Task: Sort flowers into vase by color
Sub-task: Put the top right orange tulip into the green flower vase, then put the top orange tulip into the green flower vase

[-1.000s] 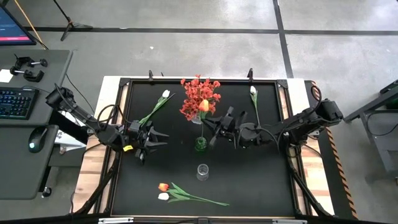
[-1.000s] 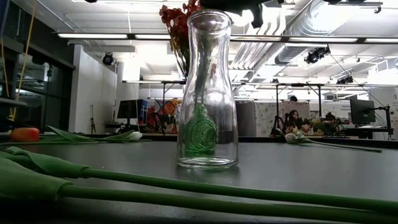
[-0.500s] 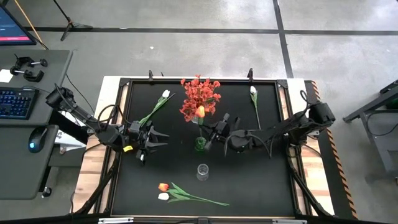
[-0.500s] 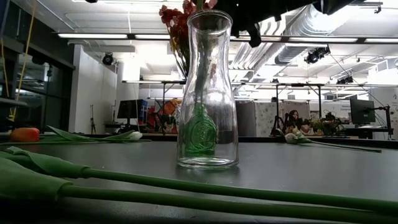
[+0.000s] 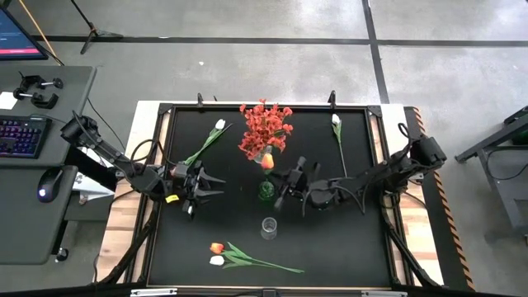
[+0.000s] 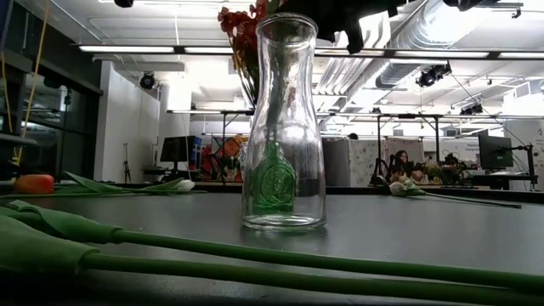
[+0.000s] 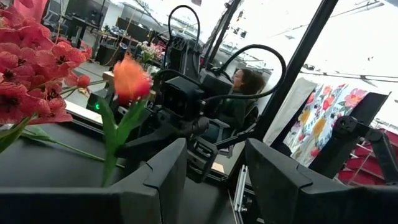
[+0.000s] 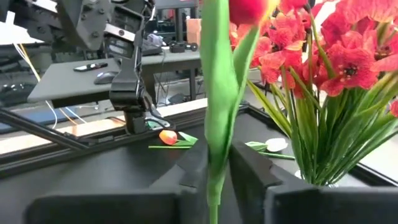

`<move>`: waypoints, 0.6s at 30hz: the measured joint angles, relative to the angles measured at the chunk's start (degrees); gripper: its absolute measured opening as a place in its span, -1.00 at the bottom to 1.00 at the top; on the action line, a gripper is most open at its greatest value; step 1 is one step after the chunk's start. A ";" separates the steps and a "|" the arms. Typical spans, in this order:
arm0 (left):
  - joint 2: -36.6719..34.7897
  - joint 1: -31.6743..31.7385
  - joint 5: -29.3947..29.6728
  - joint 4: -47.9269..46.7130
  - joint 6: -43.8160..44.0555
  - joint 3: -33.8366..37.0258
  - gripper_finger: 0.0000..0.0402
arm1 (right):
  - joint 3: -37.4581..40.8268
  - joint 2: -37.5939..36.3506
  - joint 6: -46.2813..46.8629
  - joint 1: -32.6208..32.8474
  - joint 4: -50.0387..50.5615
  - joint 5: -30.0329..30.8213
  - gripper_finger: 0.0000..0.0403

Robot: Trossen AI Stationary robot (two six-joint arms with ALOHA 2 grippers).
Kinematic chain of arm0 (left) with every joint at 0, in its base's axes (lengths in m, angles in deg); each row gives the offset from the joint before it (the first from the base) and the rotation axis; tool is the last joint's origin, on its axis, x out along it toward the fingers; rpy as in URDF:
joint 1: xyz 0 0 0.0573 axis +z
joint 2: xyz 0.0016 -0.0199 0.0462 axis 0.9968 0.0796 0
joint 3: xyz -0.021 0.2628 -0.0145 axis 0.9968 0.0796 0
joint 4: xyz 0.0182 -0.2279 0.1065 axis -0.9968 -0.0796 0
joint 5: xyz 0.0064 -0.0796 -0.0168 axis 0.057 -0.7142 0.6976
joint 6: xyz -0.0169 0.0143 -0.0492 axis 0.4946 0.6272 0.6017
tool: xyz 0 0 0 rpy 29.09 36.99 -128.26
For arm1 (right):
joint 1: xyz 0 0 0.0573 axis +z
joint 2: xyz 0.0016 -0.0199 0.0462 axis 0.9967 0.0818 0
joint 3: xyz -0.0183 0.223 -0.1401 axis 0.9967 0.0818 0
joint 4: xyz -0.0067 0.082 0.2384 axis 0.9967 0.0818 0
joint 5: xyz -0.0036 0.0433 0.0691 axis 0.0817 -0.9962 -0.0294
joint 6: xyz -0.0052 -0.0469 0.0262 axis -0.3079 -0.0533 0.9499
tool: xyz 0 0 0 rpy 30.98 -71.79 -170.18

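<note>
A green vase (image 5: 265,191) stands at the table's middle, and a clear vase behind it holds bushy red flowers (image 5: 266,128). Beside them an orange tulip (image 5: 269,161) stands upright, and my right gripper (image 5: 279,194) is shut on its stalk, next to the vase. Where the stalk's lower end stands is hidden below the fingers. Another clear vase (image 5: 269,227) stands nearer the front. My left gripper (image 5: 213,181) hovers open left of the green vase with nothing between its fingers (image 7: 168,180). White tulips lie at the far left (image 5: 219,125) and the far right (image 5: 336,120). My right gripper pinches the orange tulip's leafy green stalk (image 8: 214,158) between its two fingers (image 8: 249,168), well below the blossom. The fingers come level from the table's right and lie across the stalk. The tulip stands upright, its blossom (image 8: 245,9) above the fingers beside the red flowers.
An orange tulip (image 5: 216,247) and a white tulip (image 5: 216,261) lie together near the front edge, their stalks (image 6: 255,255) running across the low view's foreground. A black frame (image 5: 165,148) borders the table. A keyboard and mouse sit on a desk to the left.
My right gripper has gone down and toward the near edge with the orange tulip. The blossom now sits lower, below the red flowers and closer to the green vase, still upright.
</note>
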 joint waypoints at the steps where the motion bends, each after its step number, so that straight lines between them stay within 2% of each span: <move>1: -0.02 0.00 -0.13 0.00 -0.02 0.00 -0.23 | 0.00 -0.20 -0.06 0.36 0.30 0.46 -0.60; 10: -1.26 -0.02 -0.68 -1.18 -0.06 -0.02 -0.23 | -0.02 -4.58 0.01 3.17 6.06 5.09 -0.01; 14: -3.12 -0.02 -0.72 -4.12 -0.10 0.00 -0.23 | -0.04 -6.78 1.03 3.85 9.59 5.13 0.12; 18: -6.07 -0.01 -0.70 -7.70 -0.09 -0.02 -0.23 | -0.05 -9.26 1.34 5.10 12.48 5.12 0.16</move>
